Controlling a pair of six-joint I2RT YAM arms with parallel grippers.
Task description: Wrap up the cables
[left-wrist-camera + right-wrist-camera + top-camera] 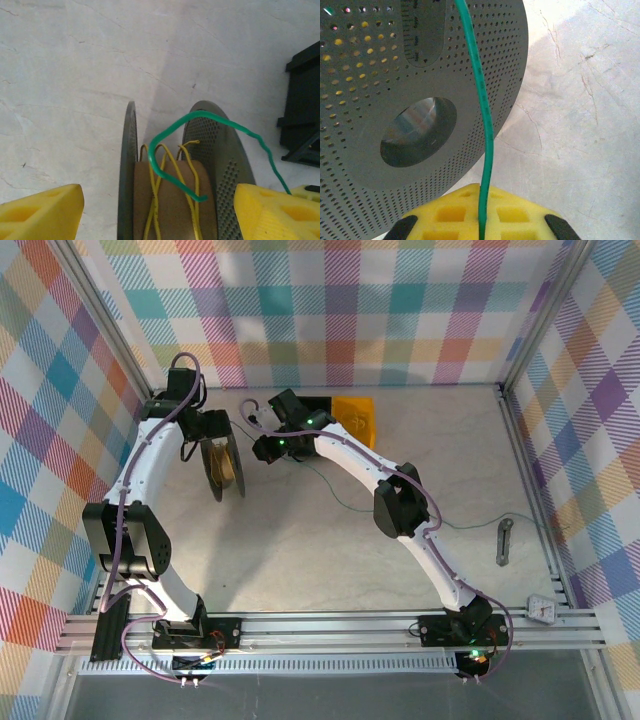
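The left end effector (157, 212) is standing wide open at the bottom of the left wrist view. Its yellow pads (40, 212) are sitting either side of the dark perforated spool with a brown cardboard core (225, 160) and gripping nothing. The right end effector (482, 215) is pinching the thin green cable (487, 120) between fully closed pads at the bottom centre of the right wrist view, and the cable is running up past the spool's flange.

In the left wrist view the green cable is arching in a loose loop above the core, with its free end hooking across the cardboard at lower centre. The thin yellow cable (155, 210) is lying on the core in slack, open turns.

The main risk is that loop, since nothing is pinning it down. A pull from the right side could drag the free end off the core, or lift the loop over a flange, undoing the wrap.

The spool is also standing on edge, left of centre in the top view, with no clamp on it. Tension could therefore roll or tip it across the pale surface (300, 560).

A thin line that seems to be the cable's tail is trailing toward the right of the top view, near a small grey metal bar (505, 540), and it could snag there. The thin cable may also be slipping through the foam pads if they are pulled hard.
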